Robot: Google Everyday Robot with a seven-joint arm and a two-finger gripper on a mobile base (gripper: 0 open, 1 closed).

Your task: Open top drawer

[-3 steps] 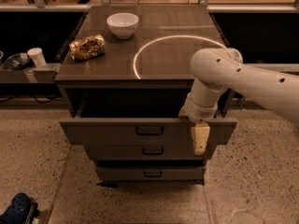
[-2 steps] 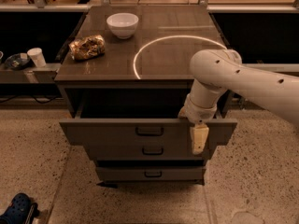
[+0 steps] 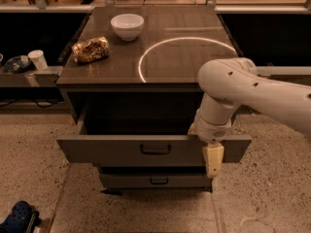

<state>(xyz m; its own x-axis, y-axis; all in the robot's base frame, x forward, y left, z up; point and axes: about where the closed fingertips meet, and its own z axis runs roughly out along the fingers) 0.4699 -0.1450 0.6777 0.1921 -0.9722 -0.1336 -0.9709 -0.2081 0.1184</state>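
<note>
While the top drawer (image 3: 112, 150) stands pulled out beneath the glossy counter (image 3: 194, 62), flat grey front toward me, my pale, blunt pincer (image 3: 213, 166) hangs over that front at 3 o'clock from the dark loop handle (image 3: 155, 149). It grips the front's top edge. A round white bowl (image 3: 127, 26) sits at the counter's 11 o'clock.

White arm (image 3: 252, 89) (cream pincer (image 3: 213, 163) lower right)

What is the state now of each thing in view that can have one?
top drawer: pulled out, open
lower drawer: set back, seemingly shut
white bowl: upright on the cabinet top
snack bag: lying on the cabinet top
end effector: at the top drawer's front, right of its handle
</note>
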